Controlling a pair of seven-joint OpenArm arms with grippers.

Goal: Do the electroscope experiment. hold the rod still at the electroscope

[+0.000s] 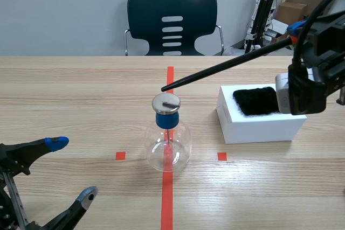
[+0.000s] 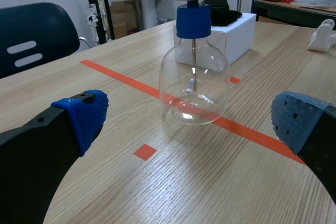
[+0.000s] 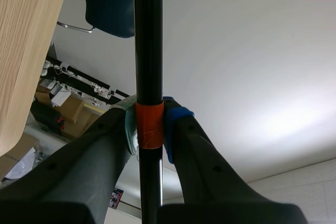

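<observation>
Since rod [image 1: 226,65] must sit steady at electroscope [image 1: 168,144], layout fits a hold step.
- bench [image 1: 64,95]: carries all.
- white box [image 1: 259,127] with black cloth [image 1: 256,100]: beside flask, likely rubbing pad parked aside.
- electroscope: upright, mid-bench.
- rod: long axis slants from high right down toward left; tip just over metal cap [image 1: 166,103], contact unclear.
- right gripper [image 3: 149,121]: jaws clamped on rod at orange band [image 3: 149,132].
- left gripper [image 1: 73,168]: jaws wide apart, empty, low, clear of flask.
</observation>
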